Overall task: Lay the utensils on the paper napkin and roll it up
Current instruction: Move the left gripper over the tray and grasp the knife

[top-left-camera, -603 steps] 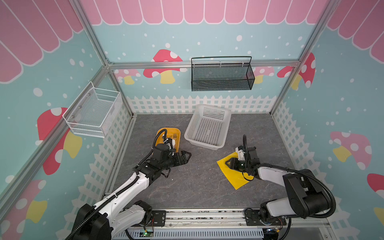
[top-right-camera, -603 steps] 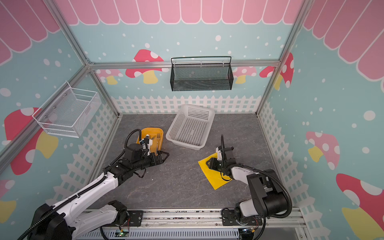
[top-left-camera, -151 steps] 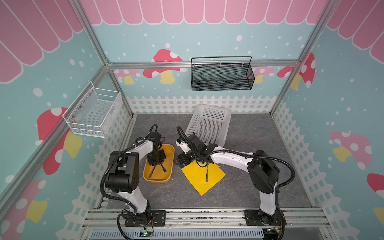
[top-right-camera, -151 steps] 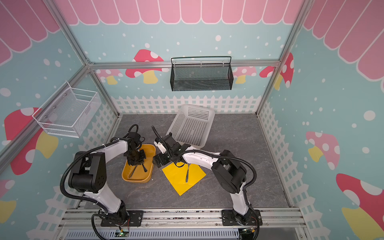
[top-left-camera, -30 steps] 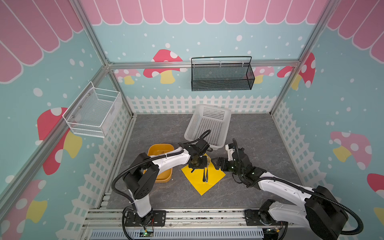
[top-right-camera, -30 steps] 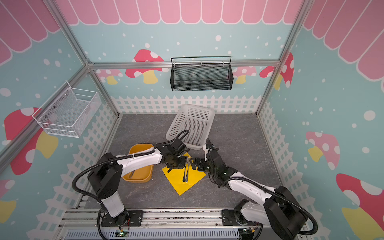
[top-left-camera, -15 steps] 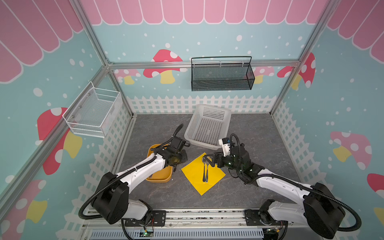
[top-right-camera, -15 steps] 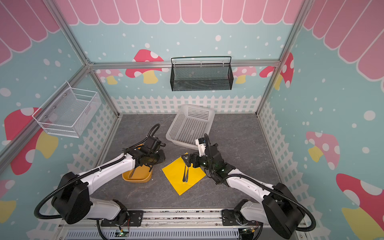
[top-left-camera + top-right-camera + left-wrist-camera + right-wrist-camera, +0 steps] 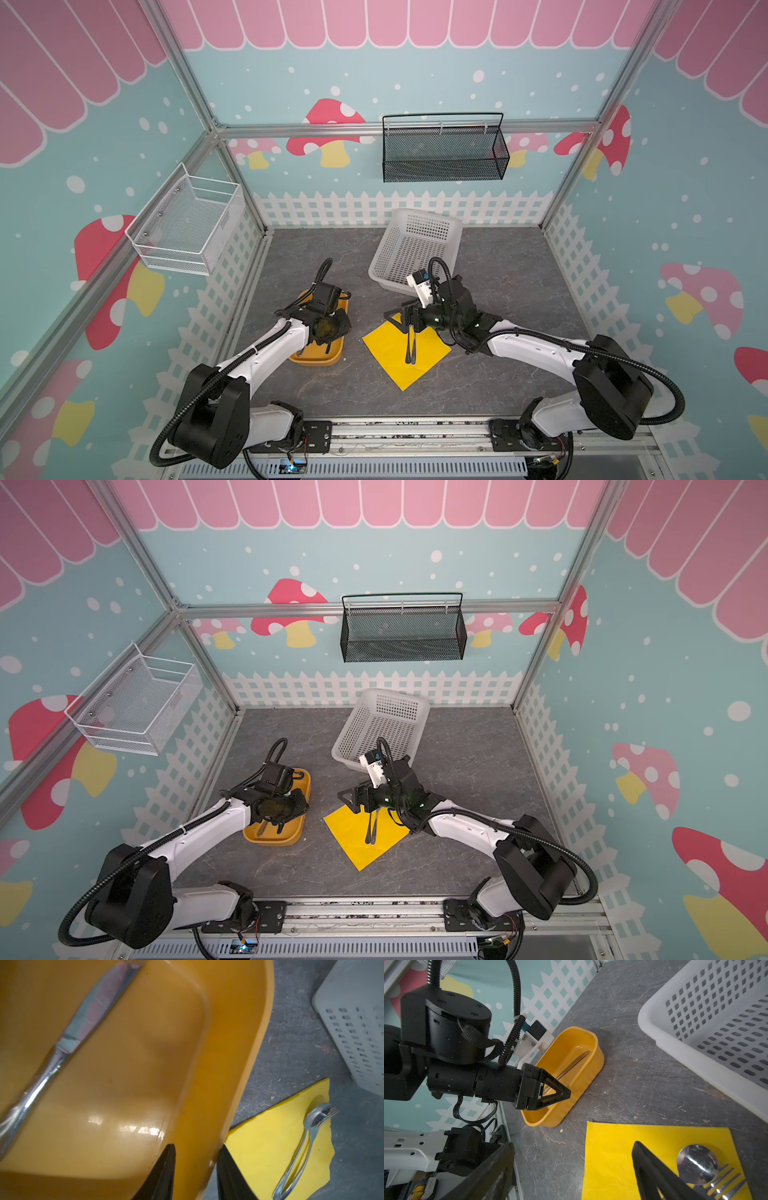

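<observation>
In both top views my left gripper (image 9: 334, 334) hangs over the orange tray (image 9: 316, 360). My right gripper (image 9: 401, 322) hovers at the far corner of the yellow paper napkin (image 9: 388, 359), where two utensils (image 9: 410, 347) lie side by side.

Left wrist view: my left fingers (image 9: 166, 1167) stand partly apart, gripping nothing. The tray wall shows in the gap, and I cannot tell whether they touch it. The knife (image 9: 87, 1018) lies slantwise inside the tray, not yet on the napkin, so I judge this arm is here to fetch it.

Right wrist view: my right fingers (image 9: 652, 1169) are spread wide and empty above the napkin, just beside the spoon (image 9: 697, 1162) and fork (image 9: 724, 1180). The white basket (image 9: 695, 1043) sits nearby.
</observation>
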You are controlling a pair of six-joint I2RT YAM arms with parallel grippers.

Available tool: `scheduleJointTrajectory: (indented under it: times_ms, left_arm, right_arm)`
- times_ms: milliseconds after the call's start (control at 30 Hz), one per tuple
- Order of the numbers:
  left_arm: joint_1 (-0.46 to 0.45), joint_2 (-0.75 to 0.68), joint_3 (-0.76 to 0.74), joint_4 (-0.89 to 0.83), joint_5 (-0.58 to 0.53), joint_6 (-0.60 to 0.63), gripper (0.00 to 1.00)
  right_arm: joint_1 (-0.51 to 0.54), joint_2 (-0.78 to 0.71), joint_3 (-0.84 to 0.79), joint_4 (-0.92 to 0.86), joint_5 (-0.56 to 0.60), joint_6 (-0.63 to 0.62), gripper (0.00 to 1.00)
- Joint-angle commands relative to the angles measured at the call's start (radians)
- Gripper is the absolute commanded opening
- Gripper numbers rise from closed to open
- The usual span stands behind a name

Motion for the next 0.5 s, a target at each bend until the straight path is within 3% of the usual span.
scheduleJointTrajectory:
  times_ms: [0, 100, 467]
  left_arm:
    - [0.003, -0.024, -0.037, 0.016, 0.090, -0.049, 0.36]
    - [0.002, -0.037, -0.066, 0.080, 0.149, -0.100, 0.37]
    - [0.002, 0.048, -0.007, 0.174, 0.159, -0.154, 0.37]
  right_arm:
    - [0.009, 0.021, 0.028, 0.000, -0.031, -0.022, 0.90]
    - [0.009, 0.030, 0.032, 0.000, -0.033, -0.019, 0.90]
    - [0.009, 0.036, 0.032, -0.008, -0.029, -0.014, 0.90]
